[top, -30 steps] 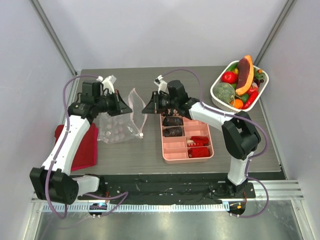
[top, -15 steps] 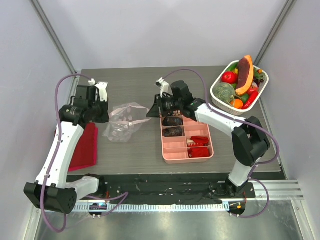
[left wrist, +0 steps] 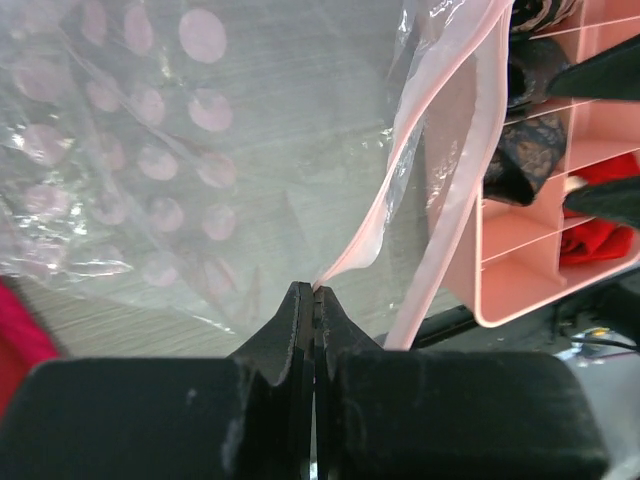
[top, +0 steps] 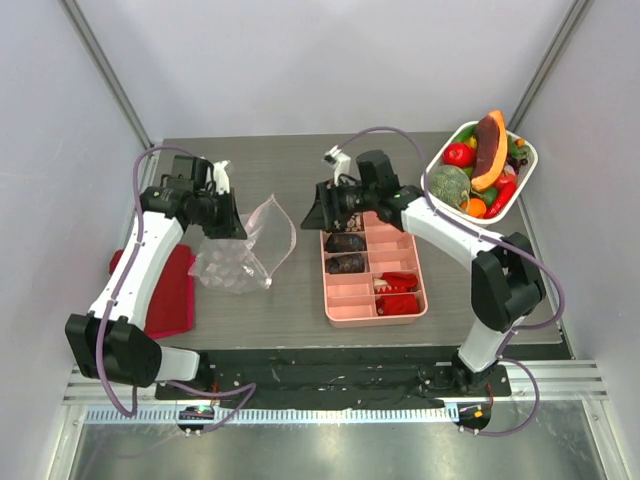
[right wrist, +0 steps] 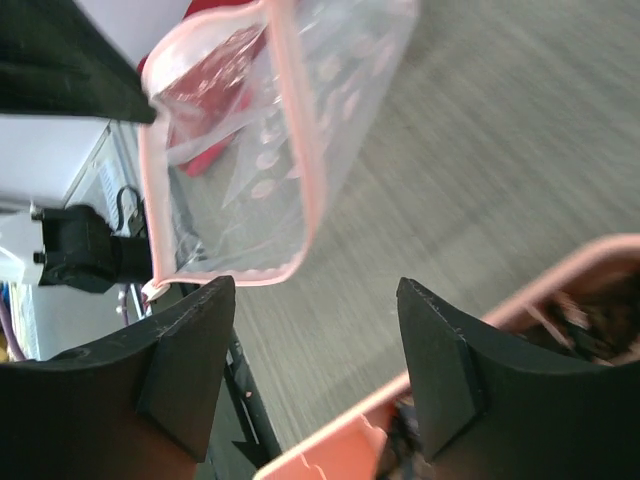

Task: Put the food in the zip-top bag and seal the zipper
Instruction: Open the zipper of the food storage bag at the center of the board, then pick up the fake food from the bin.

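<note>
- table [top: 300,160]: grey wood-grain top
- red cloth [top: 170,295]: left edge
- zip-top bag [top: 235,265]: left of centre
- pink compartment tray [top: 330,300]: centre
- white basket [top: 428,195] of food [top: 460,155]: far right corner

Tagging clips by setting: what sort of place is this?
Likely a robot test cell: blank white panels enclose the table, and the left arm and right arm are bolted to a base plate.

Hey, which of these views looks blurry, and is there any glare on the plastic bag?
Top external view: sharp, evenly lit, soft shadows on the table, faint sheen on the zip-top bag. Left wrist view: bag dots fairly crisp, left claw dark and slightly soft. Right wrist view: blurriest, table grain smeared, right claw fuzzy-edged.
</note>
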Controlling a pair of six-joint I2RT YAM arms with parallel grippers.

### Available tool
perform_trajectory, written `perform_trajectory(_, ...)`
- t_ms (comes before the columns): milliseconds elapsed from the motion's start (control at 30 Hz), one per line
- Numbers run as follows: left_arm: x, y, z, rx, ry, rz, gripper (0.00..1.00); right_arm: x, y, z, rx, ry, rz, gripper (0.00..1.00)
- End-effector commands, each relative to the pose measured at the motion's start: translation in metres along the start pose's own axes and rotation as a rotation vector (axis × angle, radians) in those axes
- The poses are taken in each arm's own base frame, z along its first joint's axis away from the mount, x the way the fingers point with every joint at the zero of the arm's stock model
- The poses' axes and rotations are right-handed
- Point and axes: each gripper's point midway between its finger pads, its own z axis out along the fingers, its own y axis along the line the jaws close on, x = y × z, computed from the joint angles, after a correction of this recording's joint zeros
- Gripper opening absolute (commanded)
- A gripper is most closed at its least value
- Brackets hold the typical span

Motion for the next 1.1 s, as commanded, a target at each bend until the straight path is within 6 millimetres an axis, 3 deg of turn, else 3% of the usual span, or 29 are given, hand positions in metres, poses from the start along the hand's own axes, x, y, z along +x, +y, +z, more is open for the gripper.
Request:
perform_trajectory(0, -0.022, -0.021, -0.001, 0.085, -0.041, -0.075, 0.00, -0.068, -0.025, -0.063, 0.092, -0.181, -0.026, 0.72)
perform_trajectory(67, -0.025, -0.024, 0.003, 0.101, -0.038, -0.092, 0.00, -0.076, -0.048, -0.084, 0.148, -0.209, 0.000, 0.72)
perform_trajectory(100, -0.026, -0.027, 0.004, 0.121, -0.035, -0.098, 0.00, -0.086, -0.074, -0.110, 0.213, -0.253, 0.019, 0.72)
perform_trajectory(200, -0.029, -0.031, 0.011, 0.134, -0.022, -0.129, 0.00, -0.096, -0.113, -0.154, 0.327, -0.301, 0.025, 0.72)
perform_trajectory(233, -0.030, -0.031, 0.013, 0.136, -0.016, -0.139, 0.00, -0.099, -0.138, -0.182, 0.396, -0.328, 0.038, 0.72)
perform_trajectory(300, -0.032, -0.034, 0.014, 0.148, -0.012, -0.142, 0.00, -0.105, -0.157, -0.213, 0.469, -0.345, 0.029, 0.71)
perform_trajectory(333, -0.032, -0.036, 0.013, 0.158, -0.008, -0.140, 0.00, -0.109, -0.181, -0.250, 0.541, -0.382, 0.060, 0.72)
perform_trajectory(433, -0.032, -0.037, 0.013, 0.163, -0.010, -0.136, 0.00, -0.112, -0.210, -0.297, 0.647, -0.410, 0.063, 0.73)
perform_trajectory(467, -0.031, -0.037, 0.012, 0.164, -0.013, -0.133, 0.00, -0.113, -0.225, -0.324, 0.704, -0.429, 0.080, 0.75)
perform_trajectory(567, -0.029, -0.036, 0.014, 0.163, -0.008, -0.132, 0.00, -0.110, -0.249, -0.365, 0.818, -0.435, 0.088, 0.76)
perform_trajectory(700, -0.026, -0.035, 0.016, 0.166, -0.001, -0.130, 0.00, -0.096, -0.265, -0.382, 0.875, -0.392, 0.113, 0.72)
perform_trajectory(933, -0.027, -0.037, 0.015, 0.175, -0.001, -0.118, 0.00, -0.049, -0.279, -0.373, 0.899, -0.304, 0.227, 0.65)
perform_trajectory(1067, -0.026, -0.038, 0.017, 0.183, 0.012, -0.121, 0.00, -0.045, -0.291, -0.376, 0.924, -0.317, 0.273, 0.65)
